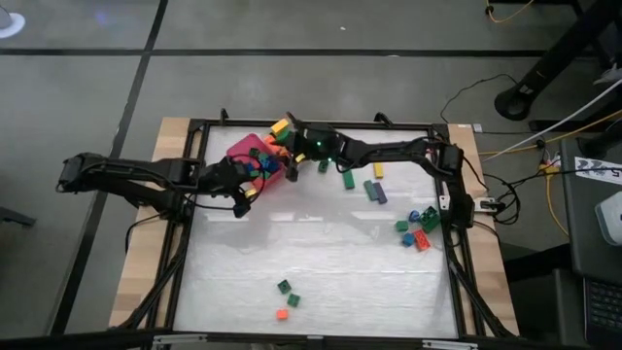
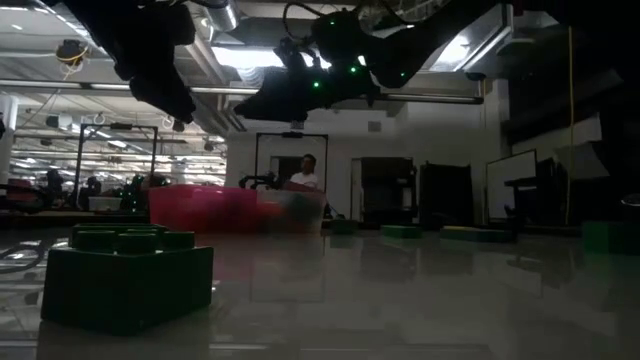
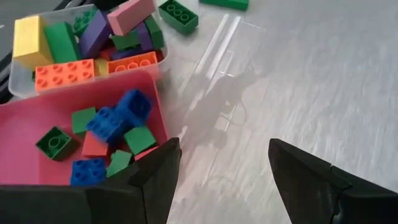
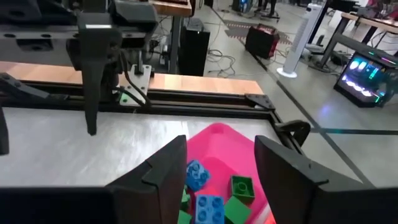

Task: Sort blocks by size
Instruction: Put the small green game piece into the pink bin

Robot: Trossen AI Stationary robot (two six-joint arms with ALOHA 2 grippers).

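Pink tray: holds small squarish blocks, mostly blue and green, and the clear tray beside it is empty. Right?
Not quite. The clear tray is not empty: the left wrist view shows long blocks in it, orange, yellow, purple, green. The pink tray does hold small blue and green ones.

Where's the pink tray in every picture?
High view: pink tray upper middle, between both arms.
Low view: tray left of centre, far across the table.
Left wrist view: tray lower left, holding small blocks.
Right wrist view: tray bottom centre, under the right hand.
Shared landmark: blue blocks inside it.
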